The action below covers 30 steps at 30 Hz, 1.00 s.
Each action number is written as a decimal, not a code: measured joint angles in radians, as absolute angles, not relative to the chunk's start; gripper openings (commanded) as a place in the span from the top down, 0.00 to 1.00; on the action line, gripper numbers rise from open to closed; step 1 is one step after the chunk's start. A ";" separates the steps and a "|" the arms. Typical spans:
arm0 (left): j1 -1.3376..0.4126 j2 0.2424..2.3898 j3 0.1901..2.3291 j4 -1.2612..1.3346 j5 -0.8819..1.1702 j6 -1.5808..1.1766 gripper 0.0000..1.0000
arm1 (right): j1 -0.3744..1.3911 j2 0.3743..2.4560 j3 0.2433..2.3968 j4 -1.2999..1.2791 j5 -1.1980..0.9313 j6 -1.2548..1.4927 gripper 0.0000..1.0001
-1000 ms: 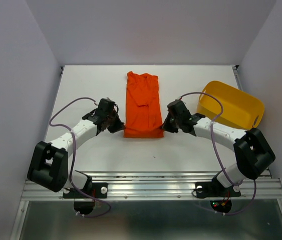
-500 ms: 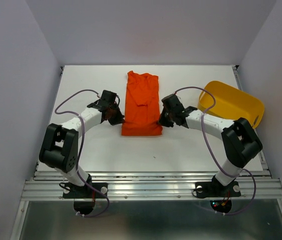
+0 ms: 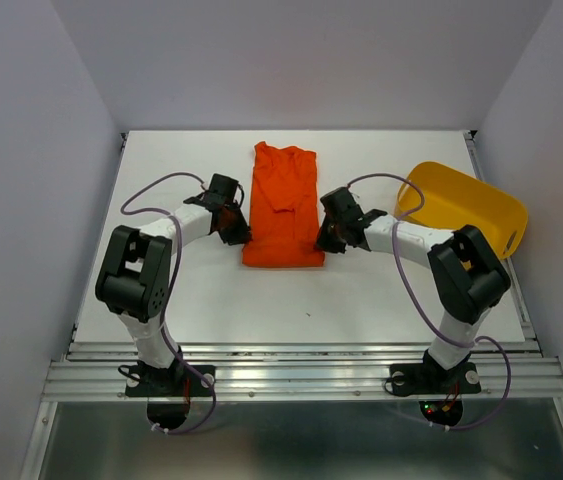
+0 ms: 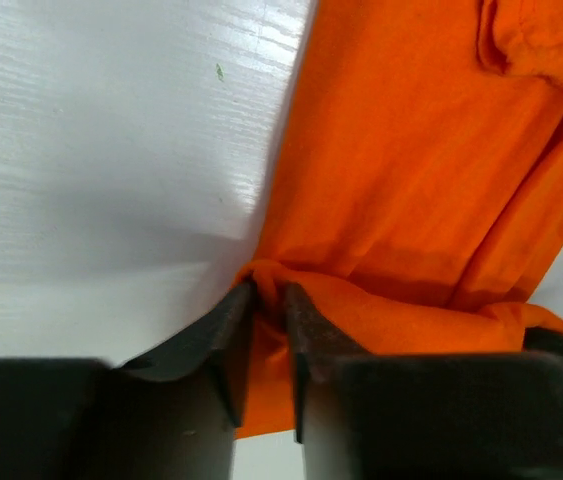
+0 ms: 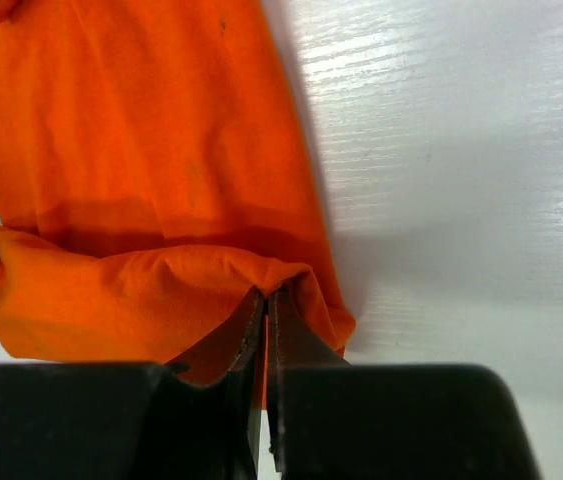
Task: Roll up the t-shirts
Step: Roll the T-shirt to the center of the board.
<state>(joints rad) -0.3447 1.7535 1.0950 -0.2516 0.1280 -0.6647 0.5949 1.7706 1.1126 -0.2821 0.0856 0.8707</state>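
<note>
Shirt (image 3: 283, 205): lying as a long, narrow strip at the centre of the surface (image 3: 191, 290), running from 12 o'clock to 6 o'clock, with its sides folded in.
Near end of shirt: bunching into a raised fold at 6 o'clock, stretching from one pincer to the other. The hem under that fold is hidden in both wrist views.
Far end of shirt: showing from above only. Both wrist views are cutting it off, and the neckline is hard to make out.
Left pincer (image 4: 269, 295): gripping the shirt's 7 o'clock corner, its fingers drawn close together with a thin pleat of orange cloth pinched between them.
Right pincer (image 5: 266, 295): gripping the shirt's 5 o'clock corner, its fingers pressing almost flat together on a sliver of cloth.
Top view of the pincers: each wrist is covering its own fingertips, so the grip is only showing in the wrist views.
Opposite pincers: a dark tip is poking in at 9 o'clock in the right wrist view and a dark block at 4 o'clock in the left wrist view, both mostly cut off.
Tub (image 3: 461, 210): sitting at 3 o'clock of the shirt, well apart from it and near the surface's edge. It is looking tilted, with its opening plain to see.
</note>
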 measured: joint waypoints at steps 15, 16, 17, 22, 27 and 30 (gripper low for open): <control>-0.347 1.536 1.153 -0.324 -0.002 -0.622 1.00 | 0.606 1.603 1.116 -0.342 0.141 0.848 0.83; -0.348 1.521 1.147 -0.315 0.008 -0.627 1.00 | 0.613 1.595 1.116 -0.340 0.144 0.849 0.86; -0.352 1.509 1.138 -0.305 0.019 -0.630 1.00 | 0.623 1.594 1.121 -0.342 0.147 0.848 0.90; -0.392 1.531 1.072 -0.271 0.087 -0.653 1.00 | 0.670 1.676 1.173 -0.341 0.130 0.842 0.91; -0.419 1.629 1.064 -0.243 0.131 -0.671 1.00 | 0.676 1.806 1.242 -0.335 0.086 0.834 0.91; -0.418 1.688 1.062 -0.225 0.128 -0.671 1.00 | 0.676 1.860 1.252 -0.330 0.081 0.834 0.92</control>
